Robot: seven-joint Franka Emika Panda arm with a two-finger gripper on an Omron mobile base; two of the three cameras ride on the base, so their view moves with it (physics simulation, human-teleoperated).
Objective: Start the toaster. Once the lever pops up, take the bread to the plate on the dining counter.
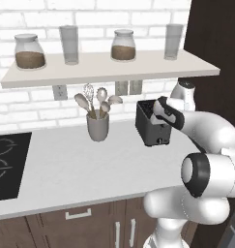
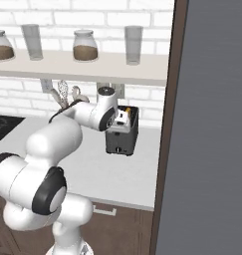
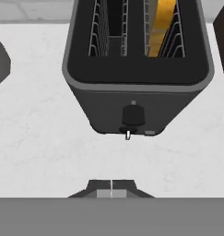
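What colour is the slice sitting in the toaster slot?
Golden orange-tan. The bread shows best in the hand view, standing in one slot of the black toaster.

A white-painted brick wall (image 1: 36,104) backs the white stone surface (image 1: 66,169). A pale floating shelf (image 1: 104,68) carries jars and glasses. Dark wood cabinet doors (image 1: 80,225) sit below; a tall dark panel (image 2: 212,149) stands rightward.

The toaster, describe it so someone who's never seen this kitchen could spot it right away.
Find the white worktop under the shelf of jars. Toward its right end, right of the grey utensil cup, sits the toaster. It is a small black box with two top slots, one holding bread.
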